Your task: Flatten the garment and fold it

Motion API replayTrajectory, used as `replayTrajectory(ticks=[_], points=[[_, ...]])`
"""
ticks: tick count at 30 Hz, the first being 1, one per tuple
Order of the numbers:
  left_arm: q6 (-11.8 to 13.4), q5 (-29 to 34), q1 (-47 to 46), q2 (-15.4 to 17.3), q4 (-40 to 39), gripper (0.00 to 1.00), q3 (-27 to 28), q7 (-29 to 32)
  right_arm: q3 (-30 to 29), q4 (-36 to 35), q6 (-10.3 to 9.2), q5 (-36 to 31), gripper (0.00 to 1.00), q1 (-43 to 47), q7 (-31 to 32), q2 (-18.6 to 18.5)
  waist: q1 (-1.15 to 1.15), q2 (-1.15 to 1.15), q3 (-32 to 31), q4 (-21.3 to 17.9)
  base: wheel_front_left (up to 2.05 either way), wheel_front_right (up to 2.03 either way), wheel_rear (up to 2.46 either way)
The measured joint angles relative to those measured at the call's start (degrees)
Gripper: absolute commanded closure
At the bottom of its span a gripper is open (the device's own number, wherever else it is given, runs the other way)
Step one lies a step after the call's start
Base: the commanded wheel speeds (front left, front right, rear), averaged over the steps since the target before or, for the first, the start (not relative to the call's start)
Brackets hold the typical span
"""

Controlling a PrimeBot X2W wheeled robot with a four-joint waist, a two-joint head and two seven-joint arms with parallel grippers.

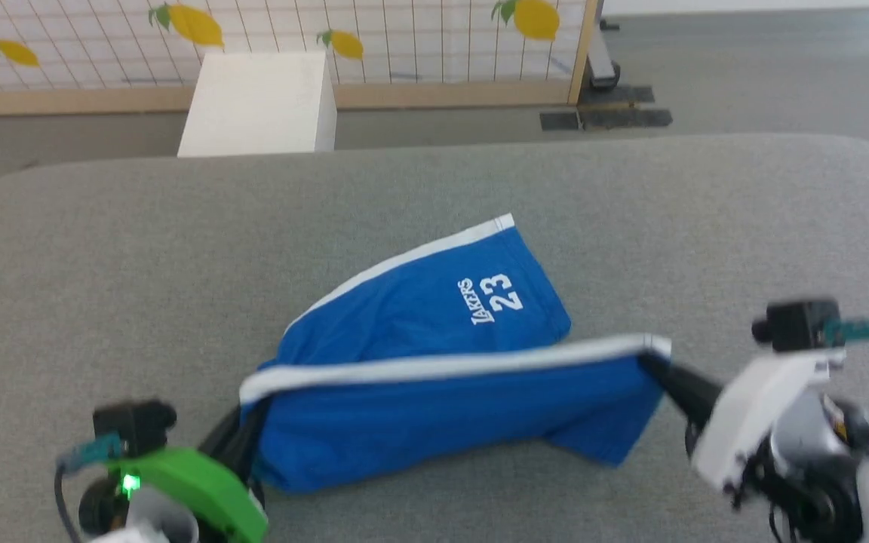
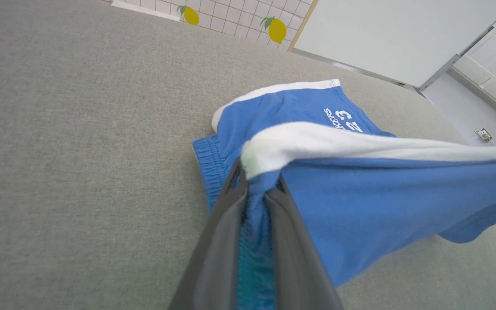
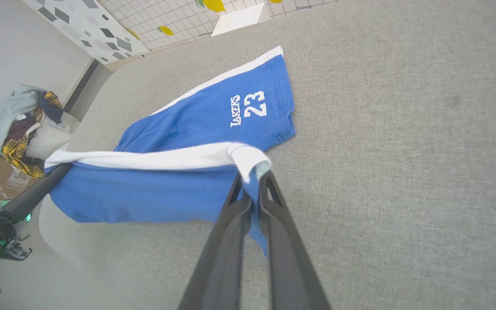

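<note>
Shorts (image 1: 434,317) waistband mostly hidden; L gripper (image 1: 248,426), R gripper (image 1: 649,363) clamped on stripe ends.

Left wrist housing (image 1: 193,483) green, LED (image 1: 130,483) lit; right wrist housing (image 1: 751,407) white; fingers (image 3: 220,249) dark grey.

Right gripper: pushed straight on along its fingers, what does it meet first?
The blue shorts: the right gripper is shut on their white-striped edge; beyond, probably the LAKERS 23 leg, depth unclear.
</note>
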Motion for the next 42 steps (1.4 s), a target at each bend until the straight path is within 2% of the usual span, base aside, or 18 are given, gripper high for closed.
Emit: replayTrajectory(ticks=[3,11,20,23,31,39,40,41,42], points=[[-0.6,-0.1,-5.1,-0.6,2.0,1.0,0.1,1.3,0.8,5.4,0.0,-3.8,1.0,-7.8,-3.0,0.0,0.0,0.0,2.1,0.3,0.0,0.0,0.0],[-3.0,-0.9,-13.2,-1.3,6.9,1.0,1.0,3.3,3.8,22.6,-0.01,-7.6,1.0,-26.3,-9.9,0.0,0.0,0.0,8.4,1.1,0.0,0.0,0.0],[-5.6,-1.8,-19.6,-1.3,11.2,1.0,1.5,4.7,7.0,41.2,0.0,-11.2,1.0,-42.4,-15.3,0.1,0.0,0.0,15.7,2.4,0.0,0.0,0.0],[-6.1,-2.4,-20.5,-1.3,12.0,1.0,1.7,4.9,8.4,46.4,0.0,-13.4,1.0,-45.9,-16.3,0.2,0.01,0.0,17.8,2.8,0.0,0.0,0.0],[-7.5,-2.8,-22.8,-1.7,13.3,1.0,1.5,4.9,10.2,57.6,0.0,-13.5,1.0,-53.7,-19.9,0.3,0.01,0.0,21.7,3.9,0.0,0.0,0.0],[-8.1,-3.2,-23.9,-2.7,14.3,1.0,1.3,5.0,14.8,64.7,-0.01,-11.3,1.0,-58.1,-22.4,-0.2,0.01,0.0,23.0,5.1,0.0,0.0,0.0],[-8.1,-3.3,-23.9,-2.8,14.5,0.93,1.3,5.0,15.3,65.5,-0.01,-10.9,0.78,-58.5,-22.9,-0.2,0.01,0.0,22.9,5.1,0.0,0.0,0.0],[-8.1,-3.3,-23.9,-2.8,14.7,0.56,1.2,5.0,15.7,66.1,-0.01,-10.5,0.27,-58.7,-23.3,-0.2,0.01,0.0,22.8,5.1,0.0,0.0,0.0],[-8.1,-3.5,-23.9,-2.9,14.9,0.0,1.2,5.2,16.1,66.7,-0.02,-10.0,0.0,-58.8,-23.6,-0.2,0.01,0.0,22.6,5.1,0.0,0.0,0.0]])
